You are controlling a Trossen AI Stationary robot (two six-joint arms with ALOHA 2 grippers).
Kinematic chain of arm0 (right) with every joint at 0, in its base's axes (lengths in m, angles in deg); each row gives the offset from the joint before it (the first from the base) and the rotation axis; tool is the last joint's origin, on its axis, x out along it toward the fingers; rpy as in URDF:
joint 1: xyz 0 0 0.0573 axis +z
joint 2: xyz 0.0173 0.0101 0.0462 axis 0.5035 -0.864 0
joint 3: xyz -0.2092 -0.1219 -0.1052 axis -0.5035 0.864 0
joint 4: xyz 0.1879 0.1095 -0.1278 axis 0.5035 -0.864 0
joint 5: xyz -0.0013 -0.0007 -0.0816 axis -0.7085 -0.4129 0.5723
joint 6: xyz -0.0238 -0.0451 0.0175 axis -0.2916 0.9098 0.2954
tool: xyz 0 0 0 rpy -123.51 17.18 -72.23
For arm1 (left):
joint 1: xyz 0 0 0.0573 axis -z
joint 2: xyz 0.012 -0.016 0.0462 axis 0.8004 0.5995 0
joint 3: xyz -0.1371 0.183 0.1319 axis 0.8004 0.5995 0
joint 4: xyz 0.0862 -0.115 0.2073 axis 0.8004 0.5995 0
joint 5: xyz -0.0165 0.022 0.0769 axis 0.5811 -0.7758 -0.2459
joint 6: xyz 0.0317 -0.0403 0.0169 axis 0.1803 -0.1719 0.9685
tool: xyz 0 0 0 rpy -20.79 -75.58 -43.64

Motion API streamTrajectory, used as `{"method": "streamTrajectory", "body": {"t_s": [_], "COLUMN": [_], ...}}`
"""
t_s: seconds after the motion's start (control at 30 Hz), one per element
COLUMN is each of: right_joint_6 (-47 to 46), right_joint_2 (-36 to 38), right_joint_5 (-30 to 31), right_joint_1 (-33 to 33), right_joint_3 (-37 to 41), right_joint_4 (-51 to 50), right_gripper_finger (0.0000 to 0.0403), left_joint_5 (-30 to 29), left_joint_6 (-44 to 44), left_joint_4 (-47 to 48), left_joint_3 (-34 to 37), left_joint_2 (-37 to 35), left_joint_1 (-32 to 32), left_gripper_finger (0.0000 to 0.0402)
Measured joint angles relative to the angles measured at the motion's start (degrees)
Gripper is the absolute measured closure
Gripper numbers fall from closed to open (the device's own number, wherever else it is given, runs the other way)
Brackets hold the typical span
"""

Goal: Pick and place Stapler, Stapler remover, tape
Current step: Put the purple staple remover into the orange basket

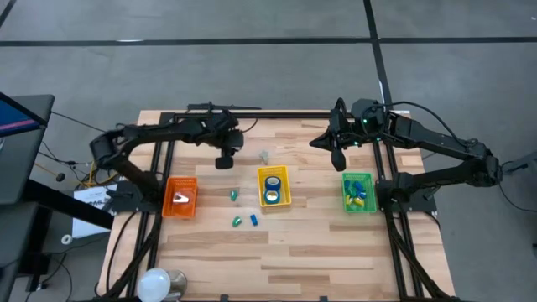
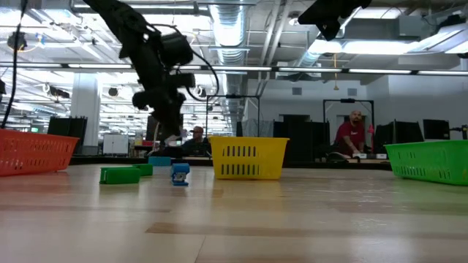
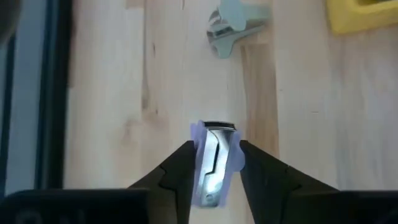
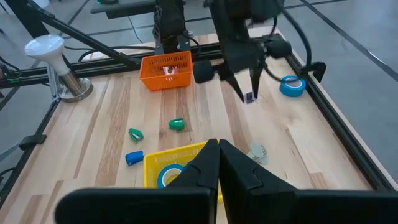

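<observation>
Left gripper [image 3: 214, 163] clamps a pale lilac, chrome-jawed staple remover [image 3: 213, 163]

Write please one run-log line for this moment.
left end effector: shut on staple remover, above table | right end effector: shut, empty, high above table

Even overhead light, soft faint shadows on wooden table [image 1: 319, 243]. Low view: ceiling strip lights [image 2: 380, 70] glare; foreground tabletop blurred. Left wrist view soft; staple remover [image 3: 214, 163] between fingers slightly blurred.
</observation>
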Motion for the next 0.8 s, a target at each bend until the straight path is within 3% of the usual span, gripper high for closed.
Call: {"method": "streamTrajectory", "body": {"t_s": [0.33, 0.8], "right_joint_6": [1.35, 1.11], "right_joint_2": [0.0, 0.0], "right_joint_5": [0.02, 0.02], "right_joint_1": [0.0, 0.0], "right_joint_3": [0.0, 0.0], "right_joint_4": [-0.02, 0.11], "right_gripper_finger": [0.0403, 0.0403], "left_joint_5": [0.13, 0.19], "left_joint_6": [-3.89, -11.56], "left_joint_4": [5.7, 13.75], "left_joint_3": [1.08, 1.08], "left_joint_2": [-11.49, -25.28], "left_joint_1": [1.15, 11.36], "left_gripper_finger": [0.032, 0.032]}}
